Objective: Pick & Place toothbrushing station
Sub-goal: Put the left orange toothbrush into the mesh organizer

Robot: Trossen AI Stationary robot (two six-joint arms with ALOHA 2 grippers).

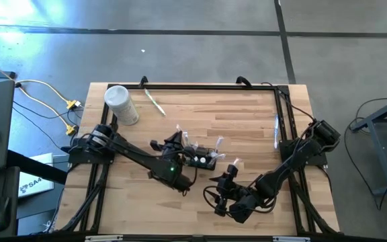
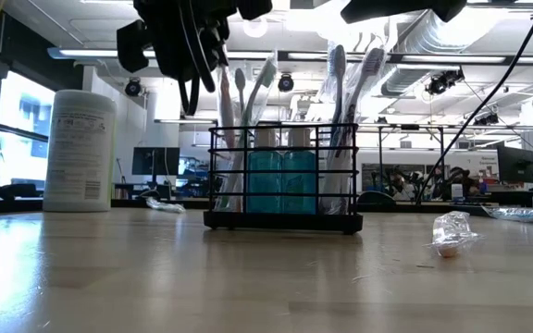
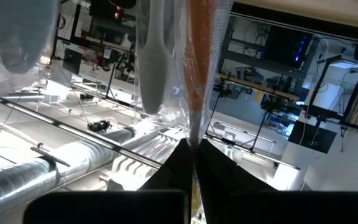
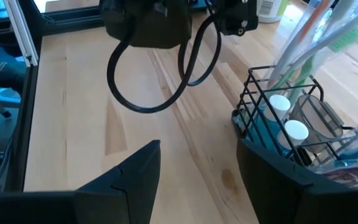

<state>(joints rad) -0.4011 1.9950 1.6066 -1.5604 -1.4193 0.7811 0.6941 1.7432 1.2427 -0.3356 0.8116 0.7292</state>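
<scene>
We can read very little here. In the high view, a white box point(image 1: 34, 182) lying left of the table point(image 1: 247, 114) shows the letters "SA4" on its label, with the rest cut off. In the low view, the white canister point(image 2: 80, 151) carries a printed label of small text lines, too fine for us to read. We find no other legible words, brands or numbers.

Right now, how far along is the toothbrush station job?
Several toothbrushes and two bottles are already in the basket: the toothbrushing station stands on the table. The left hand pinches a wrapped toothbrush above it; the right hand is open beside it.
</scene>
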